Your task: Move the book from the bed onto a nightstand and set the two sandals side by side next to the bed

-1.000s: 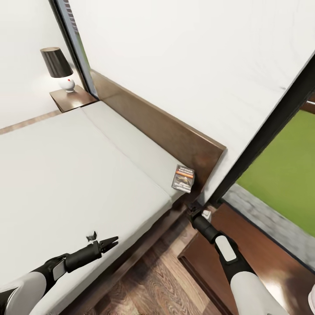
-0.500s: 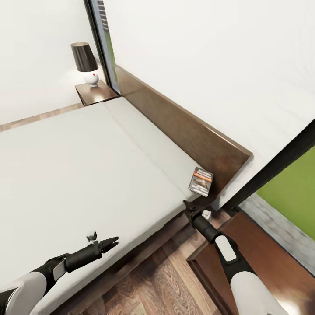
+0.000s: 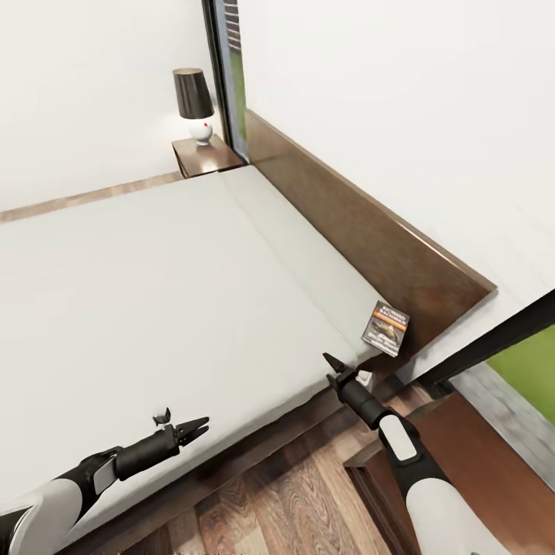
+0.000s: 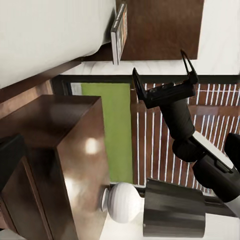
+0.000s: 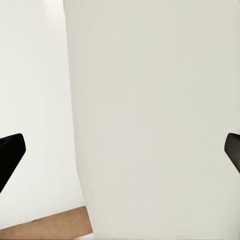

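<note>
The book (image 3: 385, 327) lies on the pale mattress of the bed (image 3: 154, 277), at the near end of the dark headboard. It shows edge-on in the left wrist view as the book (image 4: 119, 32). My right gripper (image 3: 335, 368) is open at the mattress corner, a short way before the book, and also shows as the right gripper (image 4: 165, 75). My left gripper (image 3: 193, 426) is open over the bed's near edge. One nightstand (image 3: 206, 154) stands at the far end of the headboard. The other nightstand (image 3: 462, 470) is beside my right arm. The sandals are out of view.
A black-shaded lamp (image 3: 193, 104) with a white base stands on the far nightstand. Another lamp (image 4: 160, 210) stands on the near nightstand (image 4: 60, 150). A dark-framed window (image 3: 493, 347) rises at the right. Wood-plank floor (image 3: 293, 501) runs between bed and near nightstand.
The whole picture has swung, so the camera has turned: bed, book and far nightstand now sit further right in the view. Both arms keep the same pose and both grippers stay open.
</note>
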Motion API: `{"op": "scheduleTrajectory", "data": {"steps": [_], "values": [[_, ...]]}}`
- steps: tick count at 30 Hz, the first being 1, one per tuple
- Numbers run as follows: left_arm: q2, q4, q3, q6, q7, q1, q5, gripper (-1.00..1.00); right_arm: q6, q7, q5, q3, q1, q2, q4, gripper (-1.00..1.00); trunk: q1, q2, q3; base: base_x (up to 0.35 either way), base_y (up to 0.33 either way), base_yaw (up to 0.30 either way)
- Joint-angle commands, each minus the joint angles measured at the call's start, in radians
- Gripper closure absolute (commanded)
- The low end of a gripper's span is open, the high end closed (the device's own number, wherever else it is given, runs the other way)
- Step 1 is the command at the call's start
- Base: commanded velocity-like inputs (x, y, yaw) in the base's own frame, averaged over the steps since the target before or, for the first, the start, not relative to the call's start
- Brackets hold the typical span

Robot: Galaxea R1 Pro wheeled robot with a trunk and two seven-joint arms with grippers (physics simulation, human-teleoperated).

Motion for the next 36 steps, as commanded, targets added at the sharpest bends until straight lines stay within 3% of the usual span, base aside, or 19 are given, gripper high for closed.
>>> {"op": "scheduleTrajectory", "data": {"steps": [1,10,20,31,36], "values": [[0.000,0.000,-0.004,0.011,-0.003,-0.001,0.004,-1.00,0.008,0.001,-0.005,-0.005,0.000,0.001,0.000,-1.00,0.000,0.000,-0.001,0.000,0.000,0.138],[0.000,0.000,-0.004,0.011,-0.003,-0.001,0.004,-1.00,0.008,0.002,-0.005,-0.005,0.000,0.001,0.000,-1.00,0.000,0.000,-0.001,0.000,0.000,0.045],[0.000,0.000,-0.005,0.011,-0.003,-0.001,0.004,-1.00,0.008,0.002,-0.005,-0.005,0.000,0.001,0.000,-1.00,0.000,0.000,-0.002,0.000,0.000,0.185],[-0.002,0.000,-0.007,0.010,-0.003,-0.001,0.003,-1.00,0.008,0.003,-0.004,-0.003,0.000,0.001,0.000,-1.00,0.000,0.000,-0.002,0.000,0.000,0.005],[-0.016,0.000,-0.008,0.009,-0.001,-0.001,0.003,-1.00,0.007,0.003,-0.003,-0.003,0.000,0.001,-0.001,-1.00,0.000,0.000,-0.002,0.000,0.000,0.000]]}}
